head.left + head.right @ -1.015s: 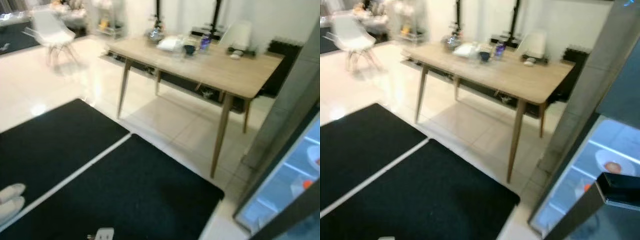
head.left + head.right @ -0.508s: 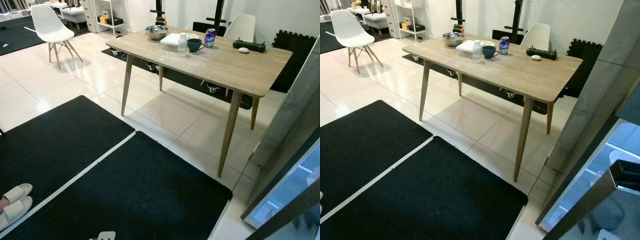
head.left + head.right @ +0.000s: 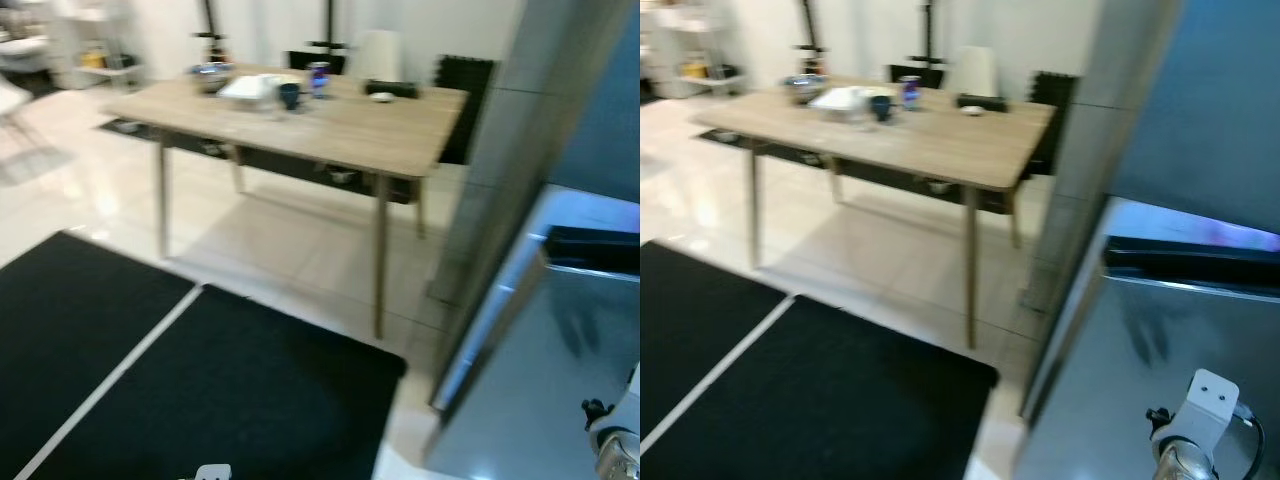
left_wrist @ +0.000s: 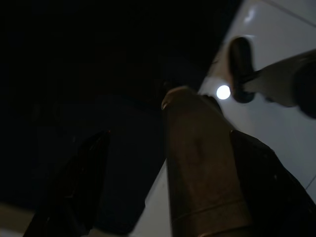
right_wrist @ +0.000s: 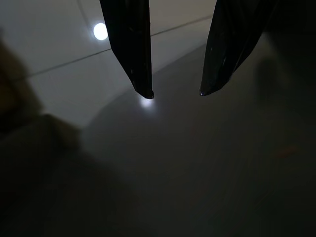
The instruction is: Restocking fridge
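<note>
Right beside robot: steel-grey fridge (image 3: 1160, 330), door ajar. Supplies on light wooden table (image 3: 300, 125), close together. Right gripper (image 5: 175, 94) parted, empty; left gripper (image 4: 163, 163) indeterminate. Risk: blurred view, door collision likely.

Floor: black mats (image 3: 150, 390) cover the near left; pale tile (image 3: 290, 240) beyond lies open up to the surface.
Surface (image 3: 300, 125): stands far, centre-left; thin legs leave room underneath. Top crowded at its far left end with a mug (image 3: 289, 95), can (image 3: 318, 76) and bowl (image 3: 210, 76); near right part bare.
Right: grey fridge door (image 3: 1160, 370) and fridge wall (image 3: 520, 130) block passage.
</note>
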{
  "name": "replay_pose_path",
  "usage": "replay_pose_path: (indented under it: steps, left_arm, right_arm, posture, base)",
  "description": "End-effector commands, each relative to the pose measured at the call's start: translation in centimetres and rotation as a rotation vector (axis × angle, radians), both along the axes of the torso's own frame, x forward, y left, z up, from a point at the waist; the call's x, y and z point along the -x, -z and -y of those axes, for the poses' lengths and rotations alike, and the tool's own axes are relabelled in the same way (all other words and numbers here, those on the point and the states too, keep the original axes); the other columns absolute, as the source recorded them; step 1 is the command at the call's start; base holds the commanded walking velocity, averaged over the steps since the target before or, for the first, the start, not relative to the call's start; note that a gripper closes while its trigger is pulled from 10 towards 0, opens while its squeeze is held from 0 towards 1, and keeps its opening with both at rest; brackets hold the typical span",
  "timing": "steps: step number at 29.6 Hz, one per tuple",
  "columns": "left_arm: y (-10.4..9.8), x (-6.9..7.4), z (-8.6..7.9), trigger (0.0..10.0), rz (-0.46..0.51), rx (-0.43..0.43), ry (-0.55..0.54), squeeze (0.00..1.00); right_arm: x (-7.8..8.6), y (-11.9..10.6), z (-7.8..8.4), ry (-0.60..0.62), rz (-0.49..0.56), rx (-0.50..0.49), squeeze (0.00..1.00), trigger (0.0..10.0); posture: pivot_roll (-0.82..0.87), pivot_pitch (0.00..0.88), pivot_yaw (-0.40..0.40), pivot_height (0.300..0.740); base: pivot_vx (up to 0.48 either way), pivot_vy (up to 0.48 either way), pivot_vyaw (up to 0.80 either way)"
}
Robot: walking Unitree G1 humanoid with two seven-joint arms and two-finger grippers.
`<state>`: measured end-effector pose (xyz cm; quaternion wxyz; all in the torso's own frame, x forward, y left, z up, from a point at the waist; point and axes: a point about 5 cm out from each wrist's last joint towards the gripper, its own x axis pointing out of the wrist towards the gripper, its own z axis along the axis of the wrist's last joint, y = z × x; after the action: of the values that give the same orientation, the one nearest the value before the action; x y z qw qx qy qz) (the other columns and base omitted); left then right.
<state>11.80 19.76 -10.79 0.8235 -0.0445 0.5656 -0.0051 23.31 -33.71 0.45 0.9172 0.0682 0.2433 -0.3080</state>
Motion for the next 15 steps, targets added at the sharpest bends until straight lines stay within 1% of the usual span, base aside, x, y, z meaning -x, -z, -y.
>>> replay_pose_path:
  steps: [1,3,4,6,7,13,15]
  left_arm:
    - [0.2,0.6,0.0,10.0,-0.021,0.002,-0.001,0.00]
    - [0.2,0.6,0.1,10.0,-0.021,0.003,-0.001,0.00]
    - [0.2,0.6,0.1,10.0,-0.021,0.003,-0.001,0.00]
    - [0.2,0.7,0.1,10.0,-0.022,0.005,-0.003,0.00]
    - [0.2,0.7,0.1,10.0,-0.022,0.006,-0.003,0.00]
    - [0.2,0.7,0.2,10.0,-0.022,0.008,-0.004,0.00]
    - [0.2,0.7,0.2,10.0,-0.021,0.011,-0.005,0.00]
  right_arm:
    - [-1.9,-1.1,-0.8,-0.053,0.054,0.022,0.00,10.0]
    - [-2.2,-1.4,-0.9,-0.064,0.059,0.031,0.00,10.0]
    - [-3.0,-1.9,-1.3,-0.106,0.067,0.049,0.00,10.0]
    - [-4.3,-2.6,-2.1,-0.181,0.083,0.066,0.00,10.0]
    - [-4.6,-2.7,-2.5,-0.209,0.082,0.071,0.00,10.0]
    - [-5.2,-2.9,-3.1,-0.259,0.067,0.069,0.00,10.0]
    - [-5.3,-2.7,-3.3,-0.268,0.061,0.051,0.00,10.0]
  posture:
    - [-0.10,0.000,-0.015,0.740]
    - [-0.10,0.000,-0.015,0.740]
    - [-0.10,0.000,-0.016,0.740]
    - [-0.10,0.000,-0.015,0.740]
    - [-0.10,0.000,-0.015,0.740]
    - [-0.09,0.000,-0.022,0.740]
    - [-0.09,0.000,-0.023,0.740]
  base:
    - [0.000,0.000,-0.79]
    - [0.000,0.000,-0.79]
    - [0.000,0.000,-0.52]
    - [0.000,0.000,0.00]
    - [0.000,0.000,0.00]
    - [0.000,0.000,0.00]
    - [0.000,0.000,-0.75]
